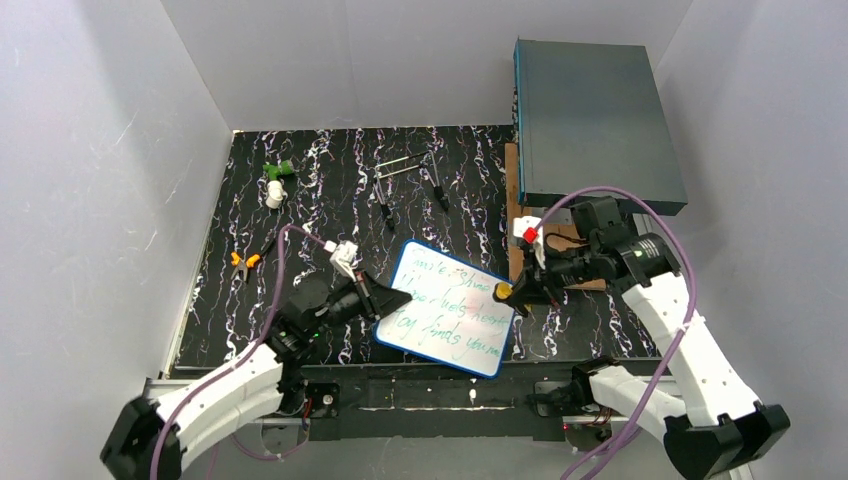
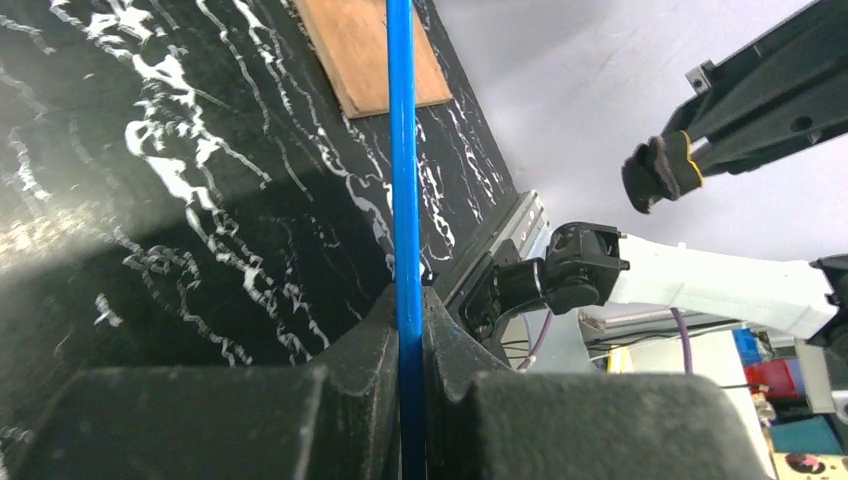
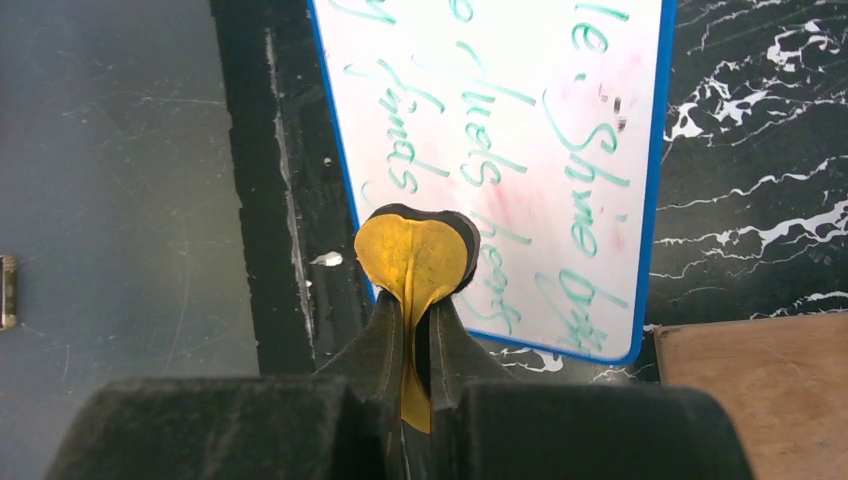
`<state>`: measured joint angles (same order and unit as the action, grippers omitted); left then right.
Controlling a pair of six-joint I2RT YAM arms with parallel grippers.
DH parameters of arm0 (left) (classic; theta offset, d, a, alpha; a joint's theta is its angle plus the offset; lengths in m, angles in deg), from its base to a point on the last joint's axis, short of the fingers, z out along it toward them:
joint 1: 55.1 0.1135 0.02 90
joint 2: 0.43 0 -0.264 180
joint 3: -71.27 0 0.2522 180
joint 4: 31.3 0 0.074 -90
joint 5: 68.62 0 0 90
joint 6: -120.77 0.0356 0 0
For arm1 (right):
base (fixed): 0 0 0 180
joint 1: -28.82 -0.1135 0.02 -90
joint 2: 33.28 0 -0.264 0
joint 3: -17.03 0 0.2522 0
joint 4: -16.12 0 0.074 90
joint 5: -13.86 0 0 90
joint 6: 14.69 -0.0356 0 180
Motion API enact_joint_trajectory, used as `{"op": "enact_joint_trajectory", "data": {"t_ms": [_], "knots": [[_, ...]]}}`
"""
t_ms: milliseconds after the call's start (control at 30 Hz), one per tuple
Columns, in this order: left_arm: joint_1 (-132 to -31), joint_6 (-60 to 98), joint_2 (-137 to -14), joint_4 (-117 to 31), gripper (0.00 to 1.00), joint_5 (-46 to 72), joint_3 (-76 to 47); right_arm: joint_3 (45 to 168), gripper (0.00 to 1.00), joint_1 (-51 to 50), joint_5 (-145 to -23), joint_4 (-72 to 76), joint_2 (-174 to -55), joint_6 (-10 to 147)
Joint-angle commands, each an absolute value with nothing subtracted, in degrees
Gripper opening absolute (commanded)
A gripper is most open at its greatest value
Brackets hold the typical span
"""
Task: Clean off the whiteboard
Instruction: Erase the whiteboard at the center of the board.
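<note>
The whiteboard has a blue frame and green handwriting with faint red smudges across its face. My left gripper is shut on its left edge. In the left wrist view the blue frame runs edge-on between the closed fingers of this gripper. My right gripper is shut on a yellow and black eraser pad. The pad sits at the board's right edge. Seen from the left wrist, the eraser pad stands a little off the board's face.
A large grey-teal box stands at the back right on a wooden board. At the back of the black marbled table lie a green and white item, orange-handled pliers and thin black tools.
</note>
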<state>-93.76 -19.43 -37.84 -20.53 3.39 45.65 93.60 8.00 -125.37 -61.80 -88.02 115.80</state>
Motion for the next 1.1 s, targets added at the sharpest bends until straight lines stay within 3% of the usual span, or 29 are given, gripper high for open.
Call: {"op": "enact_joint_trajectory", "data": {"t_ms": [0, 267, 467, 633, 833, 967, 1067], "knots": [[-101.26, -14.91, -47.38, 0.30, 0.00, 16.18, 43.48, 97.54, 0.01, 3.65, -117.90, -54.56, -91.64, 110.57], [-113.90, -9.10, -62.41, 16.04, 0.00, 27.78, 45.03, 101.63, 0.01, -11.15, -95.39, -46.94, -100.91, 107.53], [-116.60, -6.85, -68.48, 20.83, 0.00, 30.74, 46.92, 103.67, 0.01, -13.79, -89.08, -41.59, -104.25, 101.69], [-117.80, -8.59, -69.62, 17.84, 0.00, 31.84, 45.68, 103.21, 0.01, -15.68, -87.30, -38.09, -106.05, 98.32], [-118.56, -10.22, -71.00, 17.63, 0.00, 34.33, 45.57, 103.66, 0.01, -27.84, -80.72, -36.13, -112.10, 100.18], [-118.56, -10.63, -67.03, 17.22, 0.00, 36.85, 47.97, 103.53, 0.01, -27.06, -71.72, -31.98, -112.50, 98.38], [-118.56, -10.71, -64.63, 15.98, 0.00, 37.84, 49.73, 103.55, 0.01, -23.16, -72.70, -31.50, -111.94, 96.67]]}}
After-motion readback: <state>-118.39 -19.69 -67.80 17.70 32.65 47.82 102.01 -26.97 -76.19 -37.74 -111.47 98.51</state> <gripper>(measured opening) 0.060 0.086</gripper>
